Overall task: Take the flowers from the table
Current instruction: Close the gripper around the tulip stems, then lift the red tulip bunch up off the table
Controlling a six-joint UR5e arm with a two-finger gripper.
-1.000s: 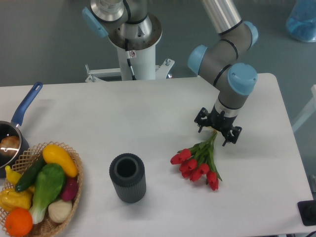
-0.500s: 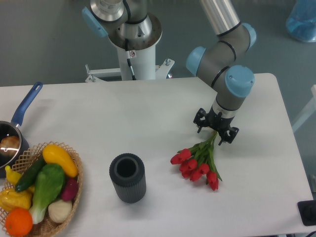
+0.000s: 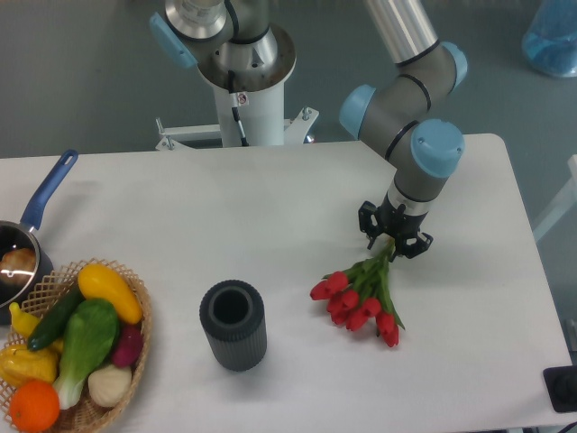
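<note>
- A blue-handled pan [image 3: 22, 244] sits at the table's [image 3: 225, 216] far left edge, well left of the flowers.
- A wicker basket [image 3: 99, 401] of vegetables and fruit lies just below the pan, at the front left corner.
- A dark ribbed cup [image 3: 233, 325] stands upright on the table, left of the flowers and well apart from them.
- The flowers [image 3: 361, 298] lie flat on the table, red heads toward the front, green stems pointing up toward the arm.
- The gripper [image 3: 395, 233] stands over the stem ends, its fingers drawn in close around the stems.
- A blue container [image 3: 552, 36] shows beyond the table, far right of the flowers.
</note>
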